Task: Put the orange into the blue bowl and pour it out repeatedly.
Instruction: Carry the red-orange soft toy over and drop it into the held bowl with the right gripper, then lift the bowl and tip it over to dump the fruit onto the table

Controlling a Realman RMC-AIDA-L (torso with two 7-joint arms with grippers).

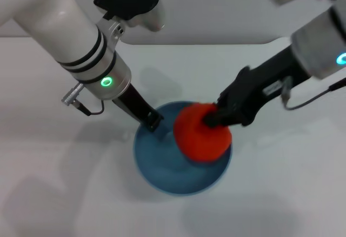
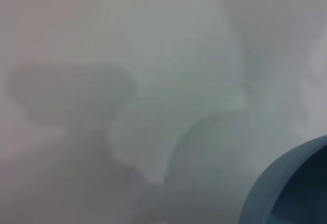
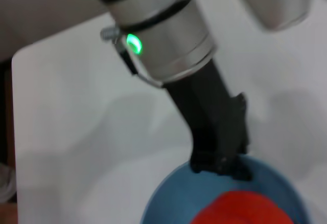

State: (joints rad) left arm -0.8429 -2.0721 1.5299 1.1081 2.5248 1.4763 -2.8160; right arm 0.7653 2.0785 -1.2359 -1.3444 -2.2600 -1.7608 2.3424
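The blue bowl [image 1: 162, 164] is held up above the white table in the middle of the head view. My left gripper [image 1: 152, 121] is shut on its far left rim. My right gripper [image 1: 212, 119] is shut on the orange [image 1: 197, 137] and holds it over the right part of the bowl, covering the rim there. In the right wrist view the left gripper [image 3: 219, 166] sits on the bowl's rim [image 3: 166, 198], with the orange [image 3: 245, 208] just below it. The left wrist view shows only an edge of the bowl [image 2: 286, 188].
The white table [image 1: 65, 193] spreads around the bowl on all sides. Its far edge [image 1: 205, 43] runs across the back. A table corner [image 3: 20, 60] shows in the right wrist view.
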